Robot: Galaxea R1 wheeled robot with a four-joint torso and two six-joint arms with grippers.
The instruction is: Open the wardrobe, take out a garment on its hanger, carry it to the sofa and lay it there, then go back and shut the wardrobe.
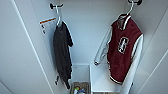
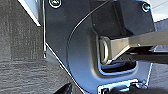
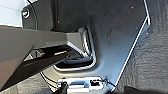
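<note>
The white wardrobe (image 1: 87, 30) stands open in front of me in the head view, and I look straight into it. The garment (image 1: 122, 50), a maroon jacket with white sleeves and a white chest emblem, hangs at the right. Its thin white hanger (image 1: 130, 8) hooks over a dark peg near the top. The jacket's left sleeve droops toward the white shelf (image 1: 102, 80) below.
A black T-shirt (image 1: 61, 50) hangs at the left on its own white hanger (image 1: 58, 17), beside an orange-topped label (image 1: 46, 25). A small box of items (image 1: 80, 88) sits at the wardrobe's bottom. Grey carpet (image 2: 20, 70) shows under both arms (image 3: 150, 62).
</note>
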